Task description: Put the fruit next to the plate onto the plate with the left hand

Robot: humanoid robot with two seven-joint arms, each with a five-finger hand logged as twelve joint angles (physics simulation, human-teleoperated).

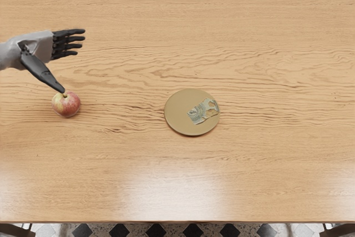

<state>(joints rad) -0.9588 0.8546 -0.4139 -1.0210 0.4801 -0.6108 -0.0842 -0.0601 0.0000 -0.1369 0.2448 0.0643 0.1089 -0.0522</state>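
- Wood grain fills nearly the whole view: a broad table (266,54), with a grey speckled strip beyond its far edge and checkered tiles past its near edge.
- My left hand (52,47) hangs over the table close to its left edge, the arm entering from that side. The four dark fingers (71,40) are stretched out close together, pointing toward the right edge, and hold nothing.
- My thumb (44,73) slants down, its tip at or just above the top of the apple. I cannot tell whether it touches.
- The apple (66,104) sits on bare wood near the left edge, roughly halfway between the far and near edges, its dimpled top seemingly up. It is well apart from the plate, not just beside it.
- The plate (177,115) lies flat around the table's middle, tan and round. A small greyish, crumpled-looking thing (203,110) that I cannot identify sits on its right part.
- I judge the apple firm and fairly heavy for its size. Its smooth skin could slip, and it looks round enough to roll if I nudge it sideways. It should bear a solid squeeze, though a hard fingertip pinch might bruise it.
- The best hold, I think, is from above: thumb on one side, fingers opposite, wrapped around the widest girth rather than the top.
- I would set it down gently on the plate's bare left part, since it could roll off a shallow rim.
- My right arm is out of view.
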